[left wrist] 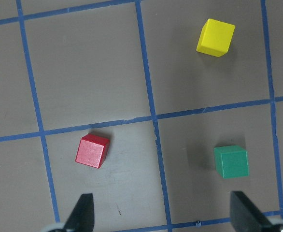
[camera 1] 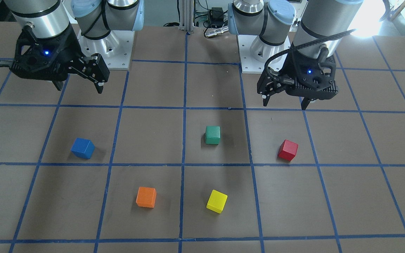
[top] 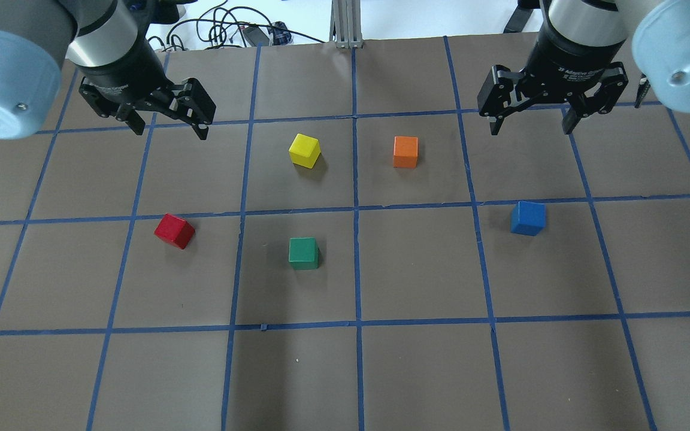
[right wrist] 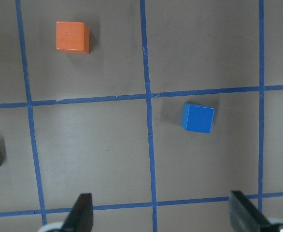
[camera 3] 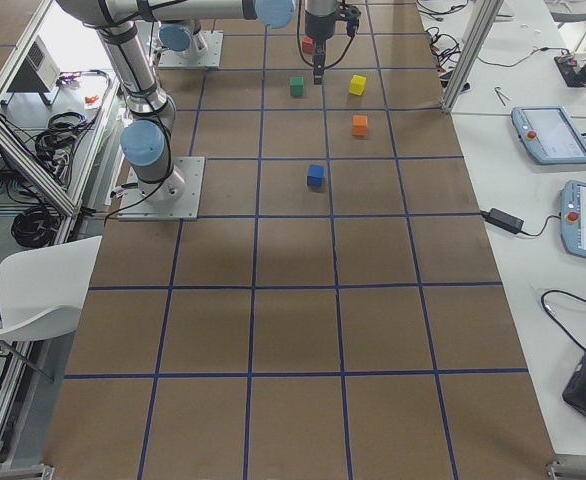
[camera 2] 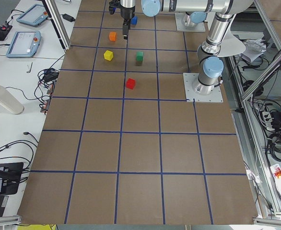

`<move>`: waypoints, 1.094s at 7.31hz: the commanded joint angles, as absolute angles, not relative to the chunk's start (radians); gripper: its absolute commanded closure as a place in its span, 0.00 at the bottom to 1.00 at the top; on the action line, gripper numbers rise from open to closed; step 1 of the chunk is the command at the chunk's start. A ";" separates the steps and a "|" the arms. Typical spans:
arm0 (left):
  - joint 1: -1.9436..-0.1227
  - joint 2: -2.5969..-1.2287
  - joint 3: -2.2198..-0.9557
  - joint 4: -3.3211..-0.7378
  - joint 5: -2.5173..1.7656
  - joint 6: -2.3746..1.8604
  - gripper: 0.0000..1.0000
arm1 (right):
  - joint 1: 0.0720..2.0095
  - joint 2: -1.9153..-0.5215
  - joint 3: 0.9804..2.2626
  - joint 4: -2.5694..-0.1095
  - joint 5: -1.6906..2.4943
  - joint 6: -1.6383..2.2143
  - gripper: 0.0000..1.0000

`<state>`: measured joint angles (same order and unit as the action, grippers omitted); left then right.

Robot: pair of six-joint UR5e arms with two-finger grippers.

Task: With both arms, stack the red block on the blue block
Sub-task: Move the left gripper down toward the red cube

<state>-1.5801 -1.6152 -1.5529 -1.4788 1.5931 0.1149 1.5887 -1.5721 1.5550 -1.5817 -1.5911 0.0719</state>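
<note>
The red block (top: 174, 231) lies on the brown table at the overhead view's left; it also shows in the front view (camera 1: 288, 150) and the left wrist view (left wrist: 92, 151). The blue block (top: 527, 218) lies at the right, seen too in the front view (camera 1: 82, 148) and the right wrist view (right wrist: 197, 118). My left gripper (top: 169, 129) hangs open and empty high above the table, beyond the red block. My right gripper (top: 530, 127) hangs open and empty, beyond the blue block. Both blocks stand alone and apart.
A yellow cube (top: 305, 149), an orange cube (top: 405, 151) and a green cube (top: 303, 252) lie between the two task blocks. Blue tape lines grid the table. The arm bases (camera 1: 107, 49) stand at the robot's edge.
</note>
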 commanded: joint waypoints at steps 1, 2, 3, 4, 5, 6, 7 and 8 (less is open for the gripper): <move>-1.583 -1.615 -1.560 -1.486 1.595 0.115 0.00 | 1.589 -1.572 1.555 -1.583 -1.597 0.072 0.00; -1.582 -1.611 -1.566 -1.486 1.598 0.129 0.00 | 1.588 -1.574 1.555 -1.583 -1.601 0.069 0.00; -1.574 -1.608 -1.580 -1.491 1.595 0.149 0.00 | 1.589 -1.574 1.557 -1.583 -1.600 0.071 0.00; -1.540 -1.606 -1.591 -1.480 1.604 0.270 0.00 | 1.589 -1.574 1.559 -1.583 -1.601 0.069 0.00; -1.475 -1.626 -1.601 -1.476 1.589 0.404 0.00 | 1.589 -1.575 1.559 -1.583 -1.600 0.072 0.00; -1.426 -1.650 -1.638 -1.459 1.591 0.457 0.00 | 1.589 -1.574 1.559 -1.583 -1.600 0.072 0.00; -1.414 -1.678 -1.708 -1.349 1.591 0.504 0.00 | 1.589 -1.574 1.559 -1.585 -1.601 0.072 0.00; -1.410 -1.709 -1.788 -1.203 1.600 0.614 0.00 | 1.589 -1.574 1.559 -1.594 -1.603 0.072 0.00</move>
<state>-1.4256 -1.6725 -1.6995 -1.3520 1.5931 0.5023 1.5891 -1.5740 1.5585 -1.5863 -1.6014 0.0719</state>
